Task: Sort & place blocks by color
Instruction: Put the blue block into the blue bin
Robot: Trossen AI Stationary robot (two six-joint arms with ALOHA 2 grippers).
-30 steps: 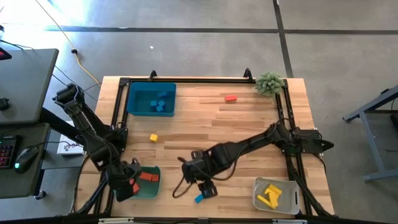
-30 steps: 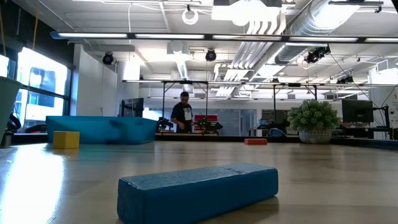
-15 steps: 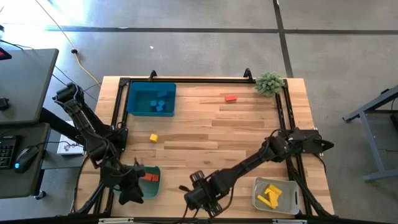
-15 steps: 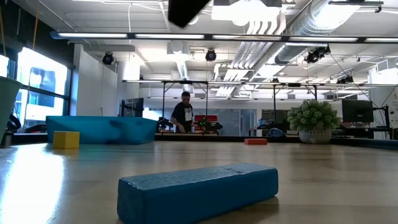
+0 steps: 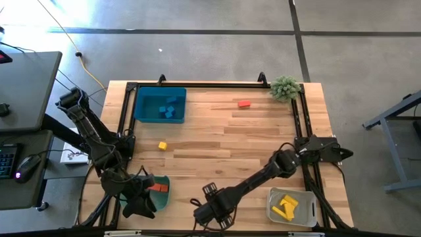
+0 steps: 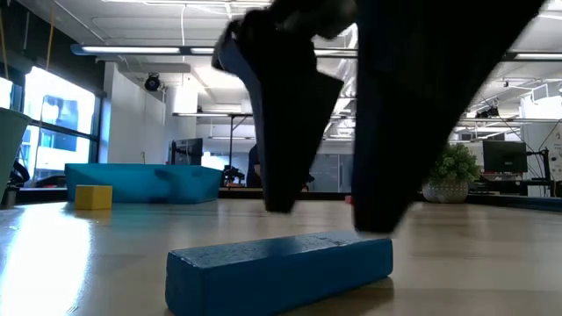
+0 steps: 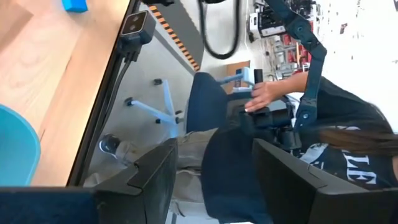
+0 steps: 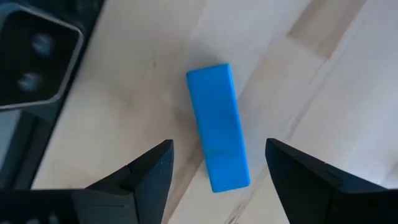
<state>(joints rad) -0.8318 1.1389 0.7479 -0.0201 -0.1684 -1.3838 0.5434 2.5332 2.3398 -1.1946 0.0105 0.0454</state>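
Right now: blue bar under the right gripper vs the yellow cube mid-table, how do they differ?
The blue bar is long and flat; the yellow cube is compact. The bar lies at the near table edge between the open fingers of the right gripper; the cube sits alone, with no gripper near. Both rest on the table, unsorted.

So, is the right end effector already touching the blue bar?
Apart. The low view shows the right end effector open, its fingertips above the blue bar.

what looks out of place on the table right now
Three blocks lie loose outside the bins: a blue bar at the near edge, under the open right gripper, a yellow cube mid-table, and a red block near the plant. Nothing looks spilled or damaged. The left gripper, open, points off the table edge by the green bin.
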